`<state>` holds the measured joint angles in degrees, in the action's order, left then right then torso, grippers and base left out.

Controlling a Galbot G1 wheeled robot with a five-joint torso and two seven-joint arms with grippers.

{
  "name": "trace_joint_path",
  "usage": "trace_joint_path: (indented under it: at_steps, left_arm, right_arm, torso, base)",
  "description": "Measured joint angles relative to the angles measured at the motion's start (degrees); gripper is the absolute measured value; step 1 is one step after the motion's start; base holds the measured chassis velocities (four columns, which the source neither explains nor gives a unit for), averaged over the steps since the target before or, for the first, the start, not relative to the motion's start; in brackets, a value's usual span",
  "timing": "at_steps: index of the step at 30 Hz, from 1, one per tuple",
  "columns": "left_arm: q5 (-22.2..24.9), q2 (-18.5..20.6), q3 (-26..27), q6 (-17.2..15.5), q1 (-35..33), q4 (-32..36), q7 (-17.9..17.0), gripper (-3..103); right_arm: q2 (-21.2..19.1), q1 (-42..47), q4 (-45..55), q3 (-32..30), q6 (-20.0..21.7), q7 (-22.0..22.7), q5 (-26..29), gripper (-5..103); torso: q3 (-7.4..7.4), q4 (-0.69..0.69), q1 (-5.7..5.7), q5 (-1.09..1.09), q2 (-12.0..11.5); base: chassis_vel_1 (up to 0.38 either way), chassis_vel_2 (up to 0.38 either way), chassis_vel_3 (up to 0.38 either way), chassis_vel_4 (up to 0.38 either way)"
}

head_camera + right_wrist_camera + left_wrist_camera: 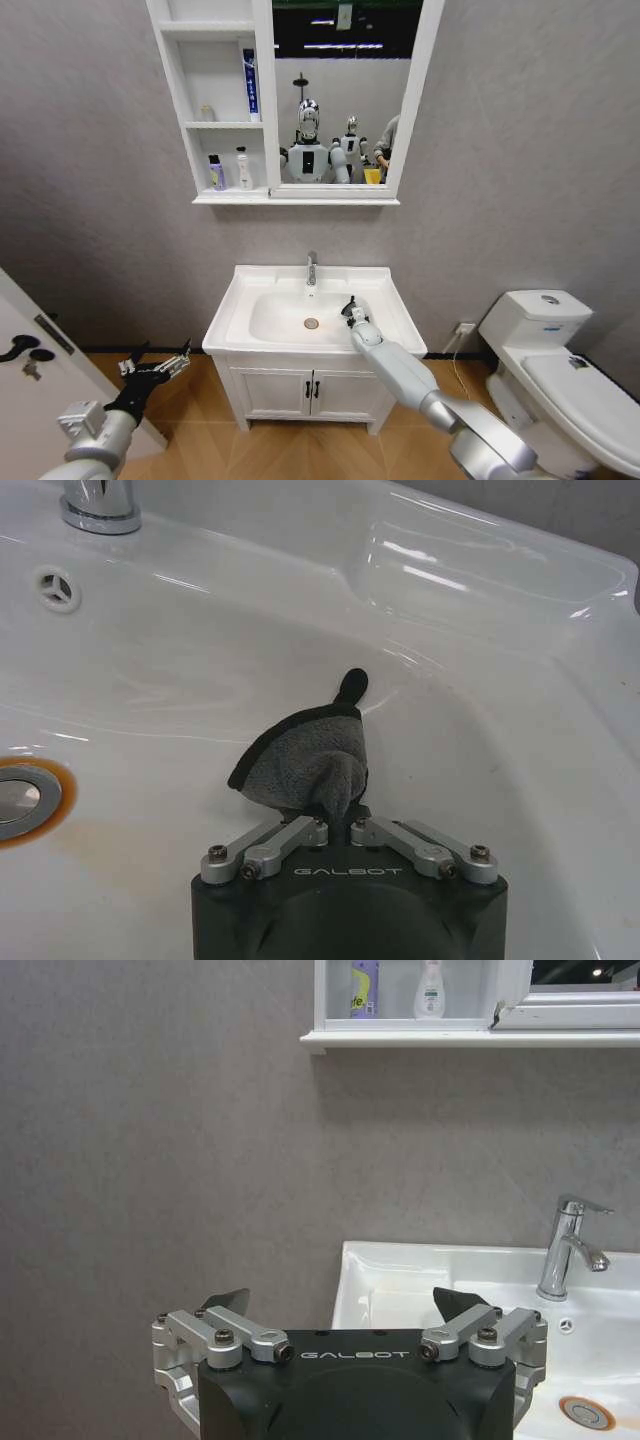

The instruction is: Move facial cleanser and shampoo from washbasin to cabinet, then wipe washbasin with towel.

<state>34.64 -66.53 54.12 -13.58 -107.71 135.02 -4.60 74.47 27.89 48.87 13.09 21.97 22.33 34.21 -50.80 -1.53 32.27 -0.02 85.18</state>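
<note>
Grey towel (312, 765) is pinched tight in my right gripper (340, 815), bunched up and pressed against the sloping inner wall of the washbasin (385, 290), on the side away from the drain (20, 795). Left gripper (345, 1310) is held spread wide out to the left of the washbasin, doing nothing. My worry: only a small fold is clamped, so dragging it over slick ceramic could tug it loose.
</note>
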Motion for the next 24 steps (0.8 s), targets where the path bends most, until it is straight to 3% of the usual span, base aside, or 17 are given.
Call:
trace_joint_path:
  at_steps: [7, 16, 24]
  left_arm:
    - [0.0, 0.0, 0.0, 0.0, 0.0, 0.0, 0.0, 100]
    - [0.0, 0.0, 0.0, 0.0, 0.0, 0.0, 0.0, 100]
    - [0.0, 0.0, 0.0, 0.0, 0.0, 0.0, 0.0, 100]
  right_arm:
    - [1.9, -1.2, -2.9, 0.7, 0.7, -0.2, 3.4, 5]
    - [4.6, -3.2, -3.5, 0.7, 5.7, 1.6, 19.7, 5]
    - [6.4, -5.4, -6.2, 1.6, 7.1, 1.5, 24.5, 5]
  torso:
    - [0.01, 0.01, 0.0, -0.01, 0.0]
    - [-0.02, -0.02, 0.01, 0.02, 0.0]
    - [-0.03, 0.0, 0.02, 0.02, 0.0]
  base:
    - [0.0, 0.0, 0.0, 0.0]
    - [0.0, 0.0, 0.0, 0.0]
    - [0.0, 0.0, 0.0, 0.0]
